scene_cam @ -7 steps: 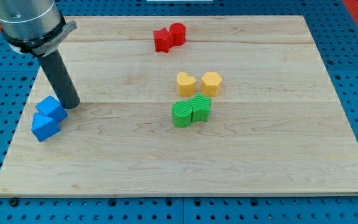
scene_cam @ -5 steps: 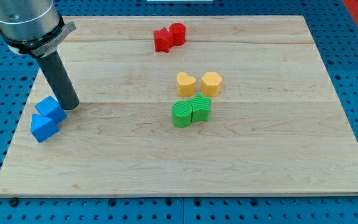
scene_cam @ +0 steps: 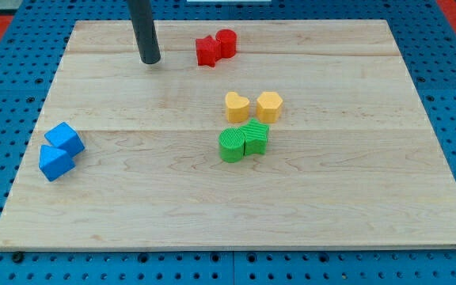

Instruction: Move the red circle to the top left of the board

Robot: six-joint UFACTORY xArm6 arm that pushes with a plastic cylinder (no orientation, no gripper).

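The red circle block (scene_cam: pixel 226 43) sits near the view's top, middle of the wooden board (scene_cam: pixel 355 198), touching a red star-shaped block (scene_cam: pixel 207 51) on its left. My tip (scene_cam: pixel 150 60) rests on the board to the left of the red star block, a short gap away from it. The rod rises out of the view's top.
Two blue blocks (scene_cam: pixel 60 150) lie together near the board's left edge. A yellow heart (scene_cam: pixel 237 105) and a yellow hexagon (scene_cam: pixel 269 105) sit at the centre, with a green circle (scene_cam: pixel 231 146) and a green block (scene_cam: pixel 256 137) just below them.
My tip has moved from beside the blue blocks at the left up and right to a spot left of the red blocks. No block has moved.
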